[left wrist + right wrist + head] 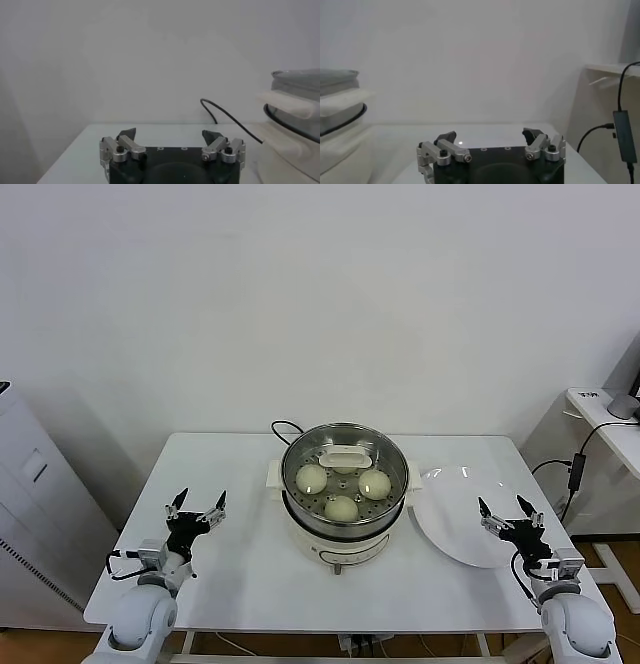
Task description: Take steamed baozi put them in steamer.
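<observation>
Showing the work surface: a white table with the cooker at its middle and one arm parked at each near corner.
Steamer: the steamer, a shiny steel basket on a white base, stands at the table's centre; its side shows at the edge of the left wrist view and of the right wrist view.
Lid: a round glass lid with a white handle sits on top of the basket.
Steamed baozi: the steamed baozi lie inside the steamer under the lid; three are plainly seen through the glass, one toward the left, one toward the right, one nearest the robot. A fourth, if present, is hidden under the handle.
Plate: a flat white plate lies just right of the steamer, bare.
Cord: a black cord runs from behind the steamer.
Left gripper: the left gripper hovers over the table's near-left part, well apart from the steamer, fingers spread and holding nothing.
Right gripper: the right gripper hangs at the plate's near-right edge, fingers likewise spread and holding nothing.
</observation>
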Robot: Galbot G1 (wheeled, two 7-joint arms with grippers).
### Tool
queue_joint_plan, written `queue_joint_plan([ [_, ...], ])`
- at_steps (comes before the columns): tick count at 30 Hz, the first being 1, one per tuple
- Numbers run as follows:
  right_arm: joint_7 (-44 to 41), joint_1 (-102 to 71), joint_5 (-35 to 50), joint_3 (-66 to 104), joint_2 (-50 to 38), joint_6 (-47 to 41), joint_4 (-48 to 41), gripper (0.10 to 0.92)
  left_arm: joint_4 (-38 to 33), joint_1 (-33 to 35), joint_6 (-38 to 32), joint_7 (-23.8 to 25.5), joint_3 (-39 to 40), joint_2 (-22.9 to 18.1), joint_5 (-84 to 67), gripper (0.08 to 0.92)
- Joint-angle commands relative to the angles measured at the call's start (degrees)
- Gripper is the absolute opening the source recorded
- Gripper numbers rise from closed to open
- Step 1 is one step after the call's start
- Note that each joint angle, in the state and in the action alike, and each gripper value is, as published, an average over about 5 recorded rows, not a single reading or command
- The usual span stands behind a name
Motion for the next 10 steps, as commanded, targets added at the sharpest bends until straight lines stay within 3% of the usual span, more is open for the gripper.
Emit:
queue_joint_plan([
  [1,-0.1,0.1,-0.4,0.2,0.0,-0.4,-0.4,0.823,0.0,-0.1,0.5,0.0,0.0,-0.2,0.1,0.823],
  [10,-0.2,0.0,0.0,0.2,0.7,-0.1,-1.0,0.823,-0.4,-0.2,1.1,0.0,-0.5,-0.1,0.1,0.823],
])
